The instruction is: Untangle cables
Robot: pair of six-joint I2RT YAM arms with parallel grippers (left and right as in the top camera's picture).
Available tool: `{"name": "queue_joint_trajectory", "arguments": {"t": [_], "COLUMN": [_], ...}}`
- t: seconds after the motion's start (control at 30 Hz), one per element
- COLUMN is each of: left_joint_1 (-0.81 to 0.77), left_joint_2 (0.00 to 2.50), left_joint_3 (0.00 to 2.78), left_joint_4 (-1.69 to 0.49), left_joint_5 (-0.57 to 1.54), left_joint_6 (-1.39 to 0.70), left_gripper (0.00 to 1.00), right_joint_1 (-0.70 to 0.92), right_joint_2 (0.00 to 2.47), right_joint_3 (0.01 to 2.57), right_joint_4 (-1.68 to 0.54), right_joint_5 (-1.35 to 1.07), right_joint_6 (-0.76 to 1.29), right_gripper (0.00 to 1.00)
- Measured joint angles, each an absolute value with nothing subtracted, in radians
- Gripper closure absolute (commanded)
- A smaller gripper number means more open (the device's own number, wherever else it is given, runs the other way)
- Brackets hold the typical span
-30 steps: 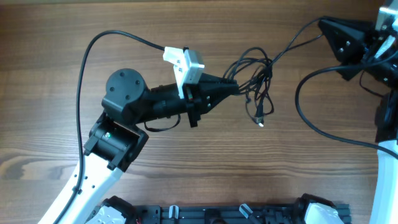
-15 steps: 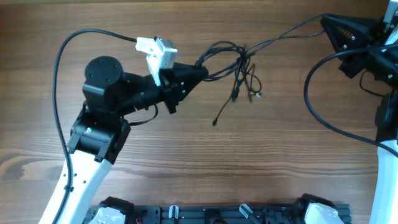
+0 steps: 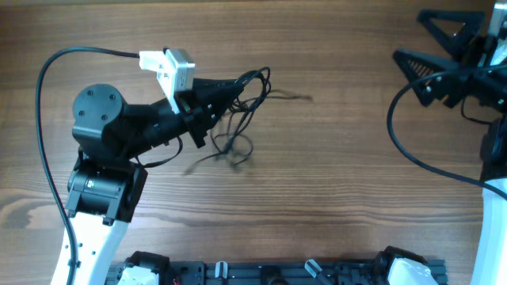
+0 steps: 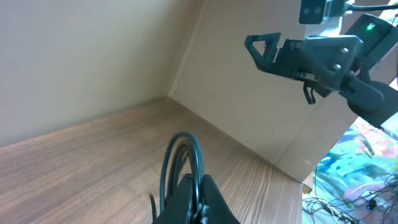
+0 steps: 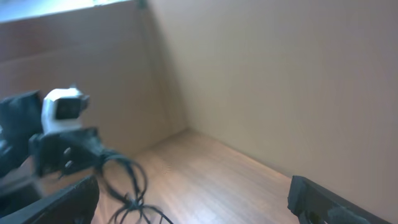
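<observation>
From overhead, your left gripper (image 3: 236, 82) is pinched shut on the cables (image 3: 238, 127), its tip pointing right across the wooden worktop (image 3: 356, 182). The cables sit left of centre. One loop rises at the gripper tip, and the rest spreads in loose black loops just below and right of it. A thin strand trails off to the right and another to the lower left. Your right gripper (image 3: 408, 35) is at the top right corner with its jaws spread wide and nothing in them, well apart from the cables.

In the left wrist view, your closed fingers (image 4: 198, 198) meet at the bottom edge. A doubled loop of the cables (image 4: 184, 155) arches up from between them. The right arm (image 4: 329, 56) shows across the worktop at the upper right, in front of a pale board wall.

In the right wrist view, the picture is blurred. Your right gripper (image 5: 194, 186) shows a finger in each lower corner, far apart, with worktop and part of the cables in view between them, beyond the fingertips. The left gripper (image 5: 68, 149) and its white camera (image 5: 65, 107) are at the left, with the cables (image 5: 127, 186) curling just beside it.
</observation>
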State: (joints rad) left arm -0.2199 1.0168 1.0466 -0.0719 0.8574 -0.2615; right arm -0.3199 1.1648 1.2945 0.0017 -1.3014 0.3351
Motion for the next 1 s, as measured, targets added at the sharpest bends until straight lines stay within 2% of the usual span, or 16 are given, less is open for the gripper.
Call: {"name": "queue_joint_trajectory", "arguments": {"t": [0.13,0.23,0.5,0.8,1.0], "left_joint_1": [-0.265,-0.307,-0.403,-0.518,-0.59], "left_joint_2": [1.017,1.016,1.017,1.057,1.064], "left_joint_3": [1.046,1.045,1.045,1.044,1.043], "left_joint_4": [-0.013,0.044,0.115,0.182,0.272], "left_joint_5": [0.858,0.849,0.627,0.339,0.285], "left_joint_6": [-0.272,-0.276,-0.381,-0.55,-0.598], "left_gripper": [0.96,0.96,0.96,0.96,0.96], "right_joint_1": [-0.32,-0.32,-0.274,-0.03,0.101], "right_joint_2": [1.165,1.168,1.18,1.18,1.18], "right_joint_3": [1.295,1.298,1.299,1.299,1.299], "right_joint_4": [-0.048,-0.173,-0.472,-0.644,-0.646], "right_joint_5": [-1.392,-1.414,-1.395,-1.129,-0.908], "right_joint_6": [0.29,0.278,0.209,0.126,0.16], "right_gripper": [0.0,0.0,0.0,0.0,0.0]}}
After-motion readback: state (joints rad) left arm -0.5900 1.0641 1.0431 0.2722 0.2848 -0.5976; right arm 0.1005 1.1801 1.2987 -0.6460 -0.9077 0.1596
